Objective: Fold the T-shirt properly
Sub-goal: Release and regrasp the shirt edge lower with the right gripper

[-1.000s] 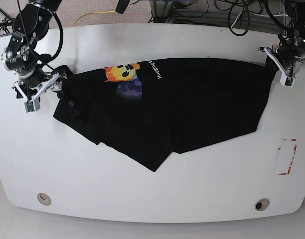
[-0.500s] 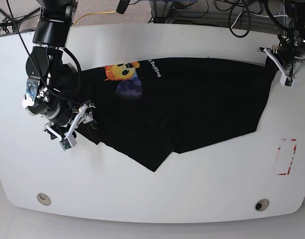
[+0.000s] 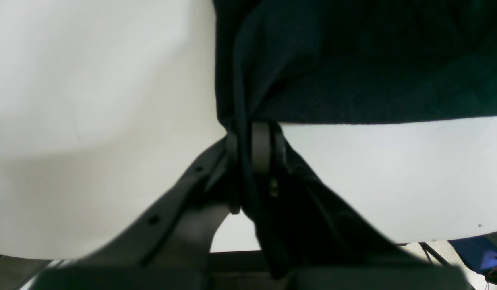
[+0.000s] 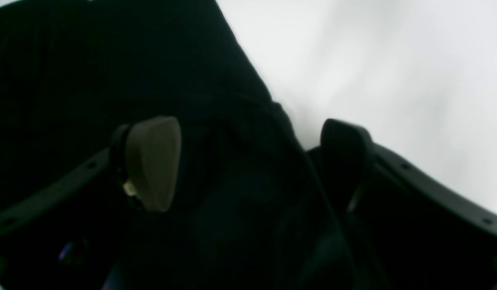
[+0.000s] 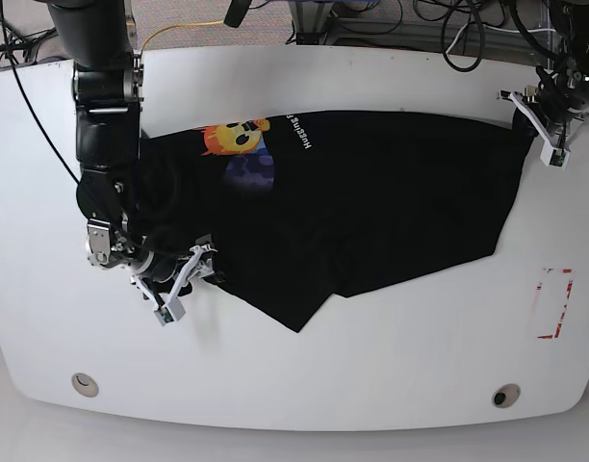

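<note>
Right gripper [image 5: 187, 282] has swung down from the shirt's upper-left corner to its lower-left edge, jaws spread wide astride the hem, nothing pinched. Left gripper [image 5: 545, 135] stays clamped tight on the T-shirt [image 5: 371, 202] corner. Shirt lies spread across the white table [image 5: 391, 375].

matt black cloth T-shirt [image 5: 371, 192], smooth white table [image 5: 391, 356]
</note>
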{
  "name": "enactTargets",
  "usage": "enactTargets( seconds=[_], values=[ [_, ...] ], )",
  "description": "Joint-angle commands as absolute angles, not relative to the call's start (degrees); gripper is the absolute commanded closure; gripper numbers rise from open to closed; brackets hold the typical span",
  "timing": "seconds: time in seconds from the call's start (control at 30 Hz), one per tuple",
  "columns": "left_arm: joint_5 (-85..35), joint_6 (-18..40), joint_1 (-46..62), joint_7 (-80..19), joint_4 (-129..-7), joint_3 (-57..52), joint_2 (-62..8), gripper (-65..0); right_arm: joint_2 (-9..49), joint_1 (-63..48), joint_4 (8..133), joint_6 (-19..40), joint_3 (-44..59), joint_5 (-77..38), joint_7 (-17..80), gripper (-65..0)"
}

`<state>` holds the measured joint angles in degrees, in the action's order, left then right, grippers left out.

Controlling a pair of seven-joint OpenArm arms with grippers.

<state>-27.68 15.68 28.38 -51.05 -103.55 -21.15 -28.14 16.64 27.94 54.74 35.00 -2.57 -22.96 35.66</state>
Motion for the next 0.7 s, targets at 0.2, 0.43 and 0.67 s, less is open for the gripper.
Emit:
enactTargets(
  seconds=[0.2, 0.43, 0.67],
  values=[
    [-27.9, 15.6, 28.3, -50.3, -104.5, -21.6, -29.3, 0.0, 17.5, 35.5, 39.4, 35.2, -10.5, -23.7, 24.7, -51.7],
    [-27.9, 15.6, 28.3, -50.3, -104.5, -21.6, -29.3, 0.0, 17.4, 35.6, 37.4, 35.4, -14.3, -23.7, 22.2, -51.5],
    [-27.9, 15.6, 28.3, -50.3, -104.5, -21.6, -29.3, 0.0, 17.0, 33.1, 40.7, 35.3, -14.5, -23.9, 23.9, -35.5]
  ],
)
